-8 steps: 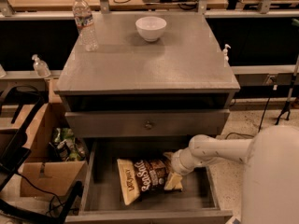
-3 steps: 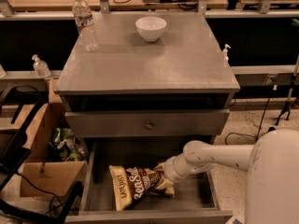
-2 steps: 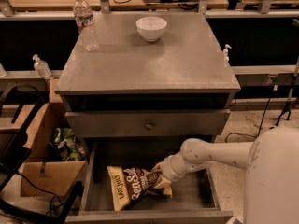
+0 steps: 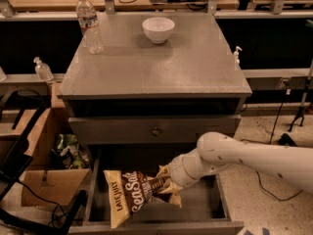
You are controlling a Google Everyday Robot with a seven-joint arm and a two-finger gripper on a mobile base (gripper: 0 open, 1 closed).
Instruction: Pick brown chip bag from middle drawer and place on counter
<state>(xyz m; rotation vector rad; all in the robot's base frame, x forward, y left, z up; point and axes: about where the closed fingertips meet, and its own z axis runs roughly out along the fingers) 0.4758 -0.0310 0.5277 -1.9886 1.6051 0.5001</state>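
Our pincer (image 4: 169, 182) is clamped on one end of the brown chip bag (image 4: 131, 196) inside the middle drawer (image 4: 203, 205), and we fear that crinkly corner slipping free, or snagging the counter (image 4: 161, 70) edge, while rising.

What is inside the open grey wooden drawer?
A crinkly brown-and-cream chip bag, one end gripped by the white arm's gripper. The drawer floor beneath the bag and arm is bare.
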